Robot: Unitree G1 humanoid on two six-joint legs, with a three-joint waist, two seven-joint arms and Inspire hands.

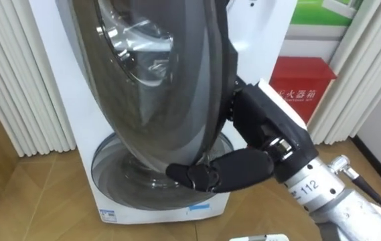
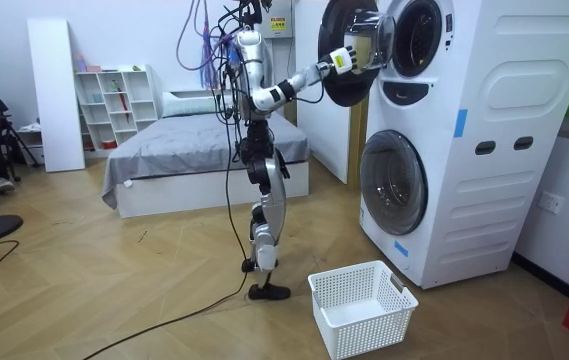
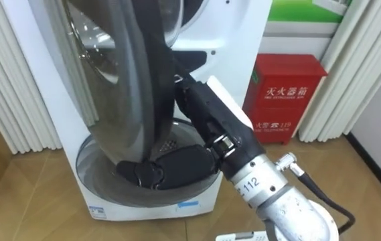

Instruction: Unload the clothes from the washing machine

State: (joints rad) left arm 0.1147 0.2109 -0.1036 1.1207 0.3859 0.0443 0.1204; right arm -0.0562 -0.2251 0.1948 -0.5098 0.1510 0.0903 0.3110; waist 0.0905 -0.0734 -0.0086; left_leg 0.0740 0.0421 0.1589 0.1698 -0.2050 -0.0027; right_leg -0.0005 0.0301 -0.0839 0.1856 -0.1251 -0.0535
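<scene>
Bedroom: two washers (image 2: 484,150); right hand (image 1: 260,130) perhaps gripping door (image 1: 150,87).

Light wood floor (image 2: 114,290); a grey bed (image 2: 204,150) and white shelves (image 2: 109,105) by the far wall; pale curtains (image 1: 361,67) beside a red cabinet (image 1: 304,87).

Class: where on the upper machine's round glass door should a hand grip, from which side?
The round glass door by its dark rim, at the near edge, from the robot's right: open edge-on, thin enough to wrap, as the right hand does.
</scene>
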